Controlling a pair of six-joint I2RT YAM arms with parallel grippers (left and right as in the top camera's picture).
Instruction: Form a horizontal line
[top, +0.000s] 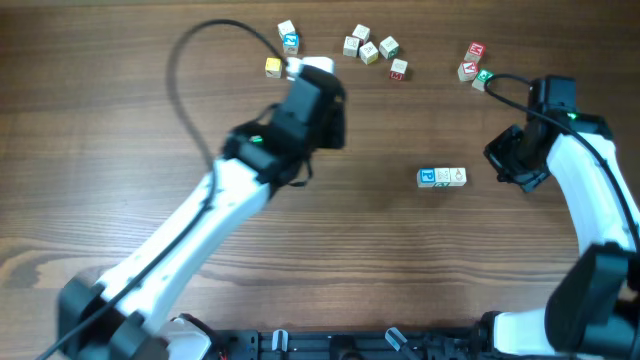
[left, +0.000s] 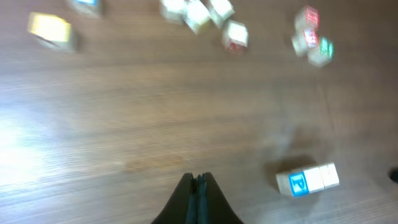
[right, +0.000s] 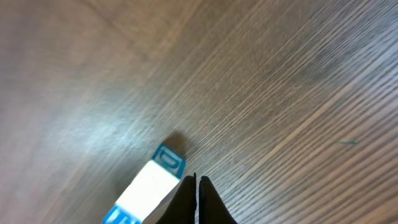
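The horizontal line (top: 442, 177) is a short row of cubes touching edge to edge on the wooden table, a blue-faced cube at its left and pale cubes to the right. It also shows in the left wrist view (left: 308, 180) at lower right and in the right wrist view (right: 149, 186) at bottom left. My left gripper (left: 198, 180) is shut and empty, well left of the row; in the overhead view (top: 318, 105) it hovers near the top cubes. My right gripper (right: 196, 180) is shut and empty, just right of the row (top: 515, 160).
Loose cubes lie along the far edge: a yellow one (top: 273, 67), a blue-faced one (top: 289, 40), a cluster of pale cubes (top: 367, 46), a red-faced one (top: 398, 69), and red and green ones (top: 475, 62) near the right arm.
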